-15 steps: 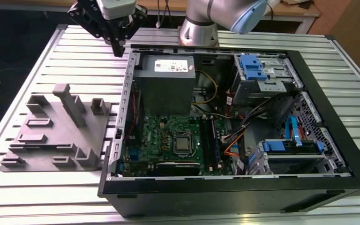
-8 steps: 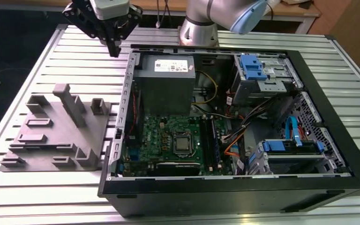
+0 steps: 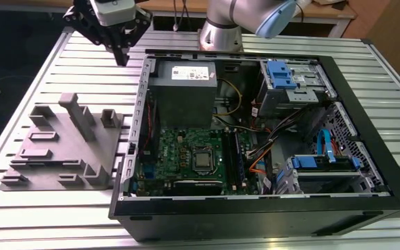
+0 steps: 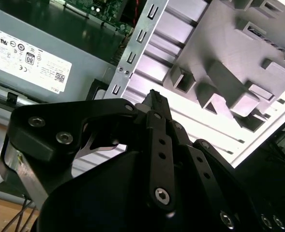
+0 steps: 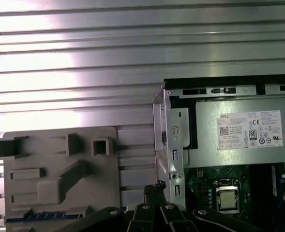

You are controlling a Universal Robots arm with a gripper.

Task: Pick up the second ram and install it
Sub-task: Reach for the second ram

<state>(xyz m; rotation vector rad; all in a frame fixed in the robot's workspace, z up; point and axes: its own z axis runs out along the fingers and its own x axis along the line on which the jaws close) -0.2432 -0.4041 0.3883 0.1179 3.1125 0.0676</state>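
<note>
The second ram (image 5: 45, 214) is a thin dark blue strip lying along the near edge of the grey holder block (image 5: 60, 169) on the table. My gripper (image 3: 121, 60) hangs above the slatted table, beyond the holder's far side and just outside the computer case's wall. Its black fingers meet at a point (image 4: 154, 96) with nothing between them, so it is shut and empty. In the first wrist view the fingertips (image 5: 155, 187) sit between the holder and the case edge, apart from the ram.
The open computer case (image 3: 366, 172) takes up the exterior view's right, holding a green motherboard (image 3: 186, 156), a grey power supply (image 3: 186, 88) and blue drive brackets (image 3: 283, 75). A bluish strip (image 3: 237, 156) stands in the motherboard's slot rails. The grey holder (image 3: 61, 146) has upright posts.
</note>
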